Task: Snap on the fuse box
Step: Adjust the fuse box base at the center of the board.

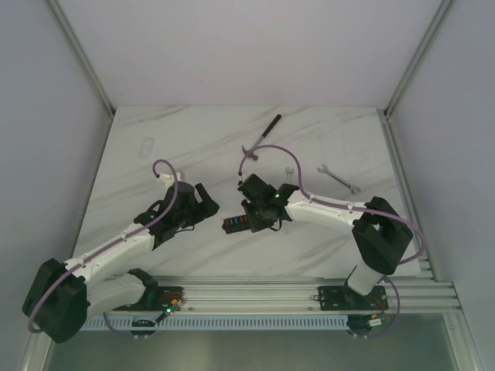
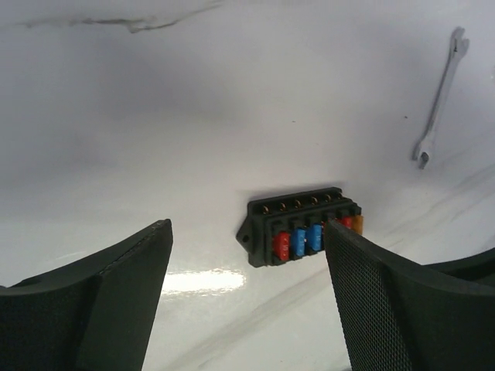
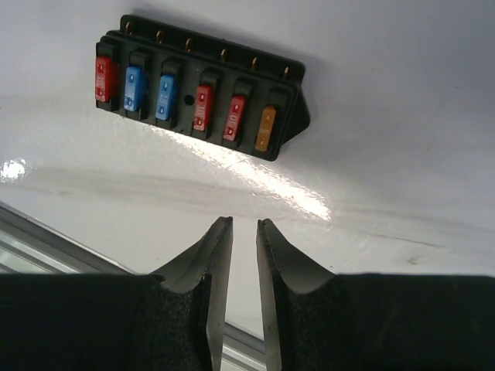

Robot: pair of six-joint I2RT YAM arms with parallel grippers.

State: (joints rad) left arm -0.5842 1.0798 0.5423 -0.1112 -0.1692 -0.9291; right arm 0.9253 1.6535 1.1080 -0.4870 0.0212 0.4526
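The fuse box (image 1: 235, 224) is a small black box with a row of red, blue and orange fuses, lying flat on the marble table between the two arms. It shows in the left wrist view (image 2: 298, 228) and the right wrist view (image 3: 197, 97). My left gripper (image 1: 206, 202) is open and empty just left of the box; in its wrist view (image 2: 247, 226) the box lies ahead, partly behind the right finger. My right gripper (image 1: 257, 219) hovers just right of the box, its fingers nearly together on nothing (image 3: 244, 224).
A faint clear rectangular piece (image 1: 147, 147) lies at the far left. A long black-handled tool (image 1: 263, 135) lies at the back centre, a small wrench (image 1: 288, 174) next to it, also in the left wrist view, and a larger wrench (image 1: 339, 178) to the right. A metal rail (image 1: 294, 297) runs along the near edge.
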